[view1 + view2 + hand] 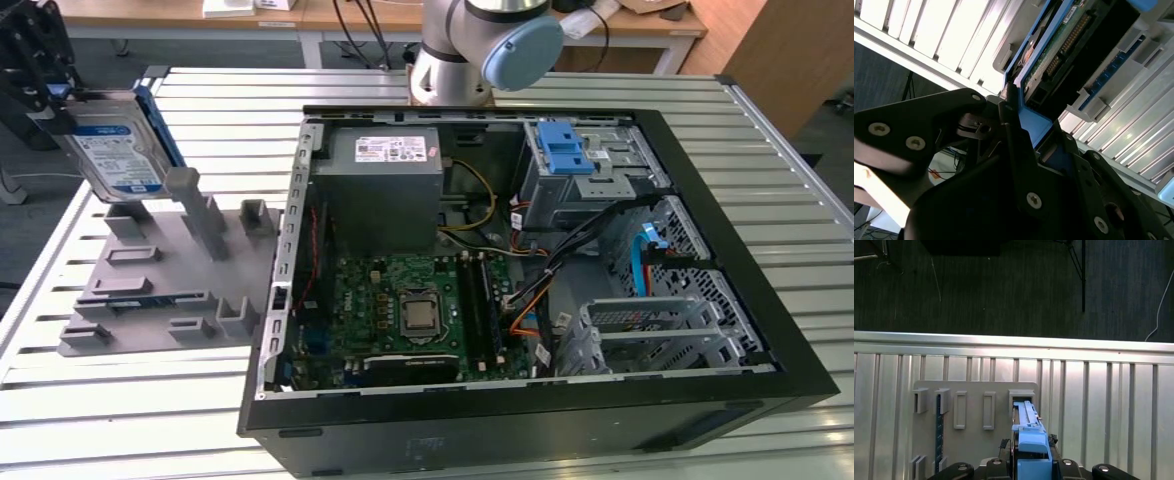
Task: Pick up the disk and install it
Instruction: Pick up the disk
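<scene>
Gripping: gripper (pixel 1031 460) jaws clamped on the disk (pixel 118 150), its blue carrier edge pinched between them.
Beyond the jaws: grey fixture (pixel 147 270); can't tell if the disk's clear of its slot.
Tip: imo pull straight, no twisting.

- Bright, even overhead light fills the exterior view; the table (pixel 134 400) slats carry soft pale glare.
- The computer case (pixel 534 425) throws shade over its inner walls.
- In the second wrist view the gripper (pixel 1026 120) is dark and underlit, the disk (pixel 1064 45) half shadowed, the slats flaring white.
</scene>
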`<state>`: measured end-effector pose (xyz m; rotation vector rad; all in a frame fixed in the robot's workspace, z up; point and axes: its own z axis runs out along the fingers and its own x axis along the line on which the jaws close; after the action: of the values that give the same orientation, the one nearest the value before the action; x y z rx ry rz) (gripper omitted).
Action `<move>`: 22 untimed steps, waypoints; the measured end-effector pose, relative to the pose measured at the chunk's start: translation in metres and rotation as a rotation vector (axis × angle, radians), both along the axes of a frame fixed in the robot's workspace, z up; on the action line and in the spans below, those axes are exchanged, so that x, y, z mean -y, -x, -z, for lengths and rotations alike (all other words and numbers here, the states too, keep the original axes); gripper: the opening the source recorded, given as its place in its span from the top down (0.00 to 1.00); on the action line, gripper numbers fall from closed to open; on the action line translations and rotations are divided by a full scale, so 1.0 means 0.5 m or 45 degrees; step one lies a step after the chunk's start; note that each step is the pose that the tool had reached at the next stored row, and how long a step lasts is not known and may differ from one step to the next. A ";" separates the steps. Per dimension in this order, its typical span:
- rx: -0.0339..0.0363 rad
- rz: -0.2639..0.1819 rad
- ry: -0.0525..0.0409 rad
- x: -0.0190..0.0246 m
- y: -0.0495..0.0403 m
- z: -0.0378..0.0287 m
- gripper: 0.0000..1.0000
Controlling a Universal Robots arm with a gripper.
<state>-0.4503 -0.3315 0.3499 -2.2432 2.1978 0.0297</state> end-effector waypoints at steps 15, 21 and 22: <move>0.0000 0.000 0.000 0.0000 0.000 -0.009 0.64; 0.0000 0.000 0.000 0.0000 0.000 -0.013 0.64; 0.0001 0.000 0.000 0.0000 0.000 -0.014 0.64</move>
<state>-0.4503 -0.3315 0.3569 -2.2431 2.1977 0.0296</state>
